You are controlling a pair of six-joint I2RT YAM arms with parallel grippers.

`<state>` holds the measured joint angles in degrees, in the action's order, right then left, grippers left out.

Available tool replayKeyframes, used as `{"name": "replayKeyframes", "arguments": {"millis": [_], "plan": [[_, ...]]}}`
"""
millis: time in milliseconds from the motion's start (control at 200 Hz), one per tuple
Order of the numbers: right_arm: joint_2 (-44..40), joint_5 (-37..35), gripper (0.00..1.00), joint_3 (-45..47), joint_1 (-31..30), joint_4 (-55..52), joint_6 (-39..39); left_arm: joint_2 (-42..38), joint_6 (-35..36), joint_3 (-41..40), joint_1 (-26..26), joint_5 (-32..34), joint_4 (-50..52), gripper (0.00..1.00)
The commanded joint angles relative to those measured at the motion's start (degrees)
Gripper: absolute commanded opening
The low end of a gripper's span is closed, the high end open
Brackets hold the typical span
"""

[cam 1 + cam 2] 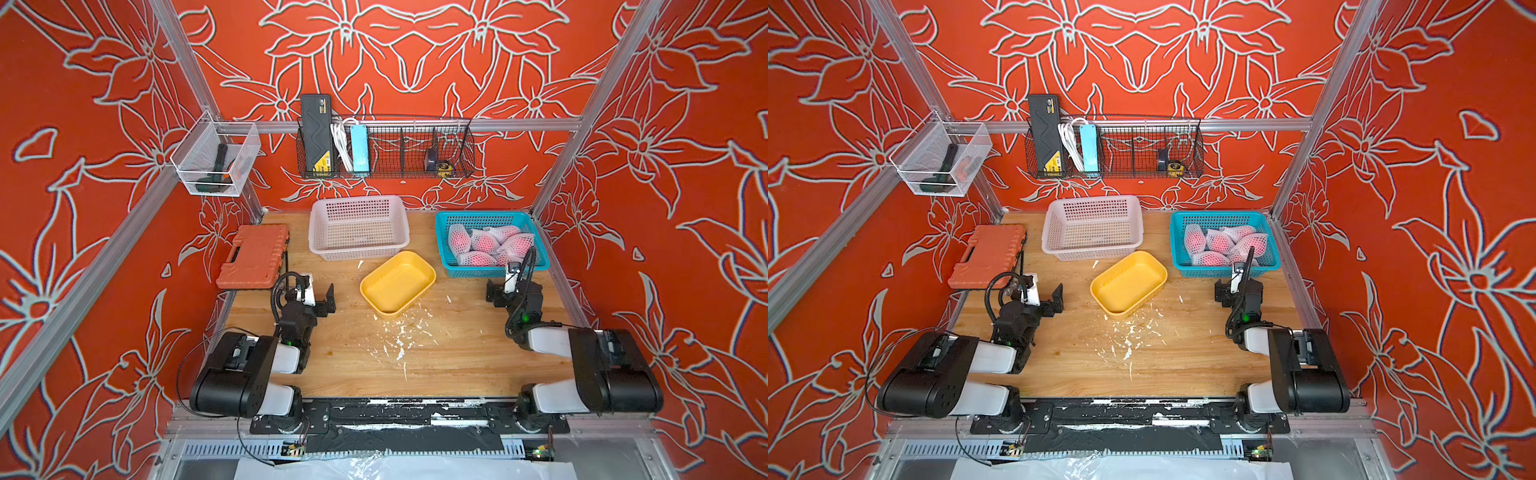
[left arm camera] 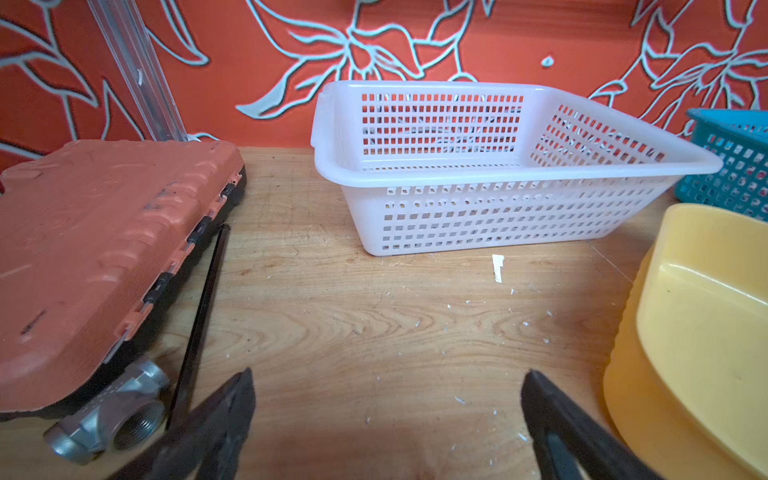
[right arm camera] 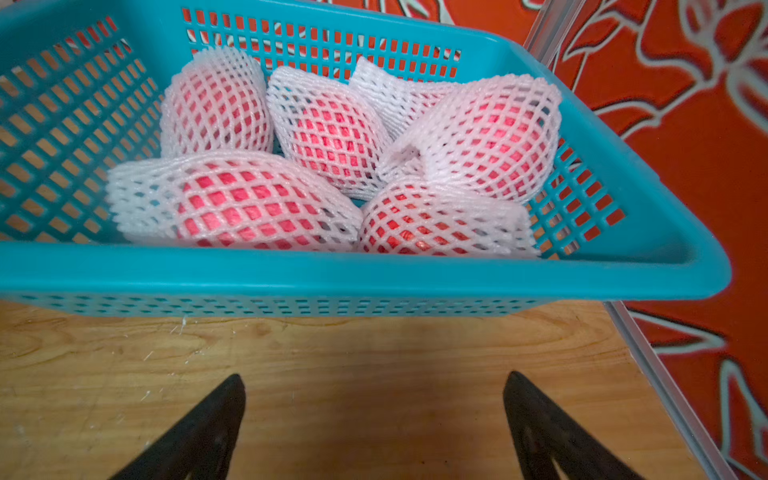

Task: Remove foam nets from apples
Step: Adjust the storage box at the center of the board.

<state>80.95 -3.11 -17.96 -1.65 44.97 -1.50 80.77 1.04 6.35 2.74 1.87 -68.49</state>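
Observation:
Several apples (image 3: 332, 133), pinkish red, lie in the teal basket (image 3: 332, 274) at the back right of the table, each still wrapped in a white foam net (image 3: 232, 199). Both top views show the apples in their foam nets (image 1: 484, 243) (image 1: 1219, 243). My right gripper (image 3: 375, 375) is open and empty, low over the wood just in front of the teal basket (image 1: 490, 271); a top view shows the right gripper (image 1: 500, 293) there. My left gripper (image 2: 388, 372) is also open and empty over bare wood, and a top view shows the left gripper (image 1: 328, 301) beside the orange case.
A white mesh basket (image 1: 361, 248) stands at the back middle, and a yellow tray (image 1: 395, 282) sits in front of it. An orange tool case (image 1: 253, 257) lies at the left beside a metal pipe fitting (image 2: 112, 415). White scraps (image 1: 399, 336) litter the table's middle.

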Motion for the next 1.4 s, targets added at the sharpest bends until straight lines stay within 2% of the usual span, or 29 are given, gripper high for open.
{"name": "replayKeyframes", "arguments": {"millis": [0, 856, 936, 996, 1206, 1321, 1396], "plan": [[0.09, 0.63, 0.97, -1.16, -0.18, -0.50, 0.19, 0.00, 0.55, 0.60, 0.33, 0.61, -0.93, 0.99], [-0.15, 1.79, 0.97, -0.96, 0.51, -0.34, 0.53, -0.08, 0.19, 0.95, 0.33, 1.21, -0.24, 0.99], [-1.45, -2.90, 0.97, -1.31, 0.59, -1.63, 2.58, -0.91, -0.05, 0.95, 0.34, 1.63, -0.14, 0.99], [-3.92, -4.35, 0.97, -2.58, 0.75, -6.06, 3.42, -4.20, -0.15, 2.92, 0.33, 2.28, 5.90, 0.99], [-14.44, -2.86, 0.97, -6.28, 0.75, -20.21, 4.28, -19.31, -2.21, 8.58, 0.33, 2.19, 25.37, 0.99], [-21.33, 2.87, 0.97, -7.21, 0.62, -25.25, 6.14, -28.17, -9.28, 12.92, 0.33, 4.16, 40.34, 0.99], [-25.18, 4.97, 0.97, -9.89, 0.50, -33.43, 7.85, -32.06, -14.89, 16.37, 0.64, 4.05, 51.35, 0.99]]}}
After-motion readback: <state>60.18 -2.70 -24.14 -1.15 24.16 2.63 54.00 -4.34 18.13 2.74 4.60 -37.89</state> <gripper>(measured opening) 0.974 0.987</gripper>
